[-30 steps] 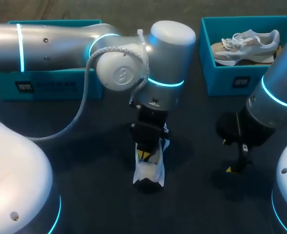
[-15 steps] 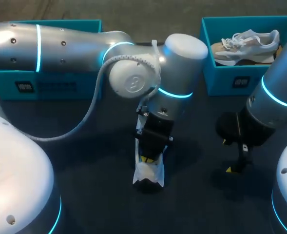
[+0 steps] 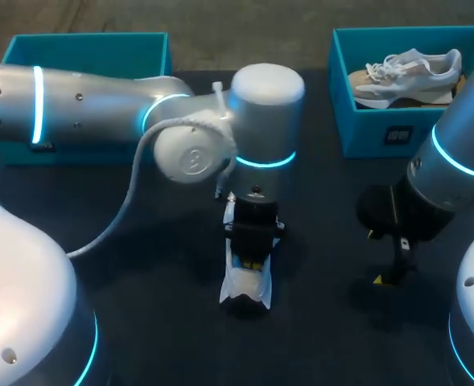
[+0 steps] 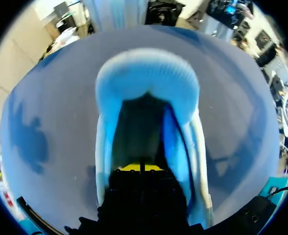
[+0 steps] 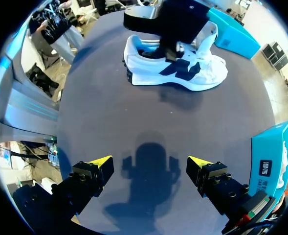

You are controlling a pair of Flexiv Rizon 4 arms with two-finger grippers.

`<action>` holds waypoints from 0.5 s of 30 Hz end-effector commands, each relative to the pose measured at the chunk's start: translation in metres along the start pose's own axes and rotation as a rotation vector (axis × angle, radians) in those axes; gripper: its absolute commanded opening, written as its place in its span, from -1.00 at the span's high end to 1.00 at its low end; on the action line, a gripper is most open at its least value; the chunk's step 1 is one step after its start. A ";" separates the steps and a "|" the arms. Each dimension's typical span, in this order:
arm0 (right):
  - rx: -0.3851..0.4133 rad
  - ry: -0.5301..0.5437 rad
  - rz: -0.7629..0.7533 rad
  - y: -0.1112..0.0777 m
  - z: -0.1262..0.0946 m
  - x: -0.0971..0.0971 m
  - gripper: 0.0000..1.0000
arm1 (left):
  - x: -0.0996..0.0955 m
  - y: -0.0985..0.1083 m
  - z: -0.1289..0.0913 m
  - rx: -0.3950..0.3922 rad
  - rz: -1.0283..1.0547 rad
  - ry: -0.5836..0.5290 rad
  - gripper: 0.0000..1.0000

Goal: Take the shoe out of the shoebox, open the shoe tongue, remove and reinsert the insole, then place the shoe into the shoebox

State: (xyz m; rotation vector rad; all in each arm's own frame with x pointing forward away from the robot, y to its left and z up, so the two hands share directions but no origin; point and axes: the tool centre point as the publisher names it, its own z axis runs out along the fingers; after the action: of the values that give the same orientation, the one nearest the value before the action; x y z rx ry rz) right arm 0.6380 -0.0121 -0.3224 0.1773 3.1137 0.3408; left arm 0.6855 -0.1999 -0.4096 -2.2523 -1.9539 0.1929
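Colour rundown: the white shoe (image 5: 175,66) out on the bench has navy-to-black markings down its side and a dark lining inside. The bench (image 3: 140,314) is a flat dark charcoal. The left shoebox (image 3: 88,50) and right shoebox (image 3: 381,129) are both teal, and the right one has a small dark label on the front. The second shoe (image 3: 405,71) is pale grey-white with tan patches. The left arm (image 3: 84,112) and right arm (image 3: 462,161) are silver with glowing cyan rings. The left gripper (image 3: 249,261) is black. The right gripper (image 5: 151,169) is black with bright yellow tips.
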 end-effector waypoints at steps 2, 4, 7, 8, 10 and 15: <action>-0.001 -0.003 0.000 -0.001 0.000 0.002 -1.00 | 0.002 0.005 -0.016 -0.009 -0.013 -0.094 1.00; -0.001 -0.003 0.000 -0.001 0.000 0.002 -1.00 | -0.001 0.007 -0.026 0.009 -0.013 -0.089 1.00; -0.001 -0.003 0.000 -0.001 0.000 0.002 -1.00 | -0.007 0.009 -0.042 0.017 -0.014 -0.072 1.00; -0.001 -0.003 0.000 -0.001 0.000 0.002 -1.00 | -0.009 0.010 -0.047 0.013 -0.013 -0.073 1.00; -0.001 -0.003 0.000 -0.001 0.000 0.002 -1.00 | -0.012 0.013 -0.057 0.014 -0.007 -0.080 1.00; -0.001 -0.003 0.000 -0.001 0.000 0.002 -1.00 | -0.018 0.025 -0.070 0.022 0.047 -0.036 1.00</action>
State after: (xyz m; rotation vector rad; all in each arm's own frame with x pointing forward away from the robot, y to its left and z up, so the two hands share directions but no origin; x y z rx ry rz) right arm 0.6380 -0.0121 -0.3224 0.1774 3.1137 0.3408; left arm 0.7119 -0.2167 -0.3535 -2.3098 -1.9519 0.3070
